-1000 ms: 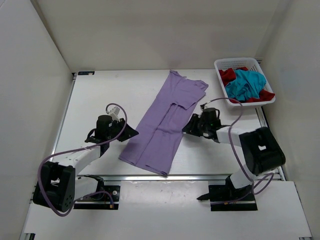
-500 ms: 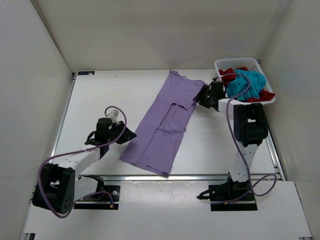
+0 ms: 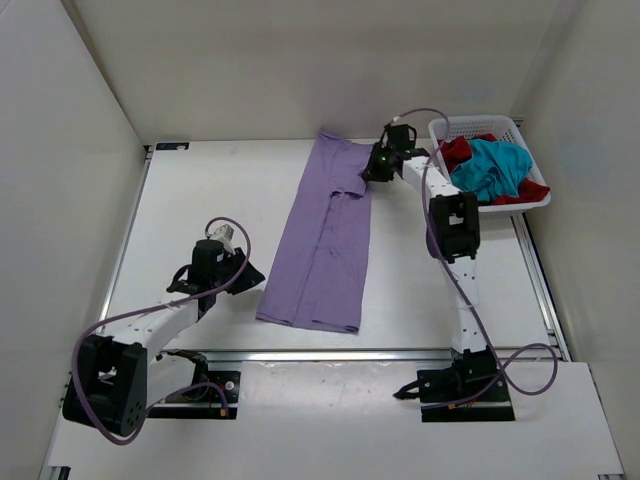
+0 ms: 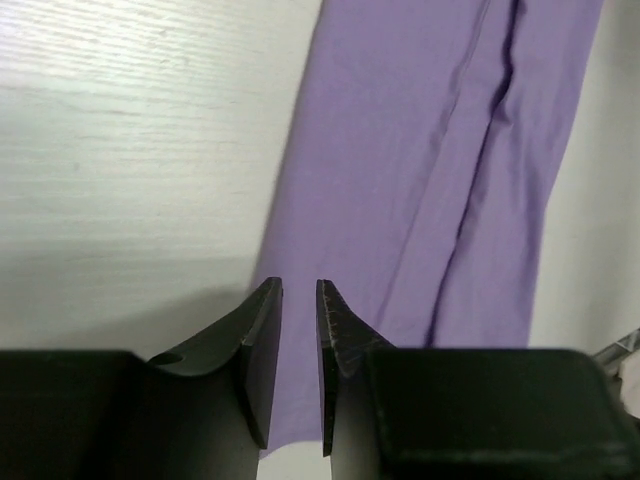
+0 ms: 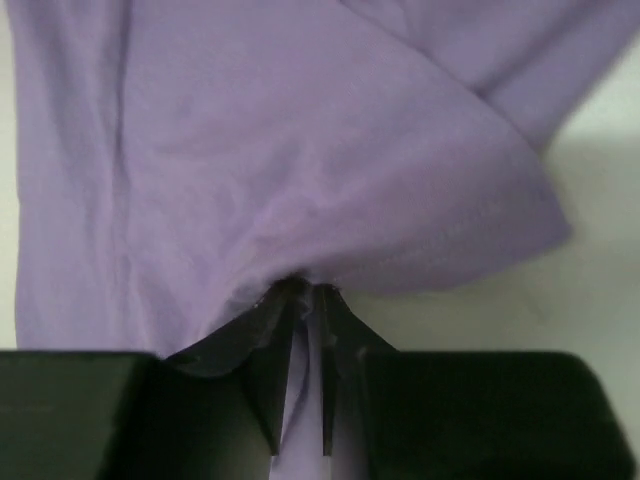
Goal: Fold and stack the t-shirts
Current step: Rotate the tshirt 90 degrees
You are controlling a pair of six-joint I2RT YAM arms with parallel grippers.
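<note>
**Right pincer** (image 5: 305,300): clenched on a pucker of the purple shirt (image 3: 322,240), at the shirt's far right edge beside the tucked sleeve. The bite is thin and takes only the fringe of the cloth.

**Left pincer** (image 4: 298,300): jaws stand narrowly apart at the shirt's near left edge. No cloth is caught between them.

**Shirt:** lies as a long strip, sides already turned in, running from the far edge of the bench (image 3: 200,190) towards the near edge, about midway across.

**Other shirts:** the teal shirt (image 3: 490,168) and red shirt (image 3: 455,150) are heaped in the basket (image 3: 470,124) at the far right corner.

**Step in hand, as judged:** squaring the strip before the cross fold.

**Recommendations:**
- Take a deeper bite on the right, since a fringe hold may slip under tension.
- Take a left hold before pulling.
- Draw low and along the strip, so the tucked sleeve does not spill out.
- Keep the right arm's cable clear of the basket.
</note>
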